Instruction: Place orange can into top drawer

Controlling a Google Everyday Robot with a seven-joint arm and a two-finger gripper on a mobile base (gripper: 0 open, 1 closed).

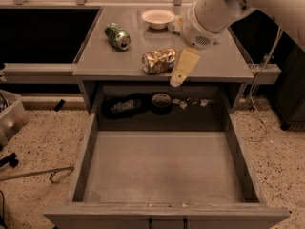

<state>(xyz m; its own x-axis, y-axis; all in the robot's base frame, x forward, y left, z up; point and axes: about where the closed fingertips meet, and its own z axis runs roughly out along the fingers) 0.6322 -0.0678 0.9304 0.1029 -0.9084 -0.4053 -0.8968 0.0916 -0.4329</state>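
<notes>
The orange can (159, 61), dented and shiny gold with white patches, lies on its side near the front edge of the grey tabletop (214, 61). My gripper (181, 70) hangs down from the white arm just to the right of the can, very close to it, with its tip at the table's front edge. It holds nothing that I can see. The top drawer (162, 171) is pulled out wide below the table, its flat grey floor bare and its dark handle (167, 222) at the bottom edge.
A green can (117, 36) lies at the back left of the tabletop and a white bowl (158, 18) at the back middle. A dark recess (162, 103) behind the drawer holds cables and a tape roll. A cable (259, 94) hangs at the right.
</notes>
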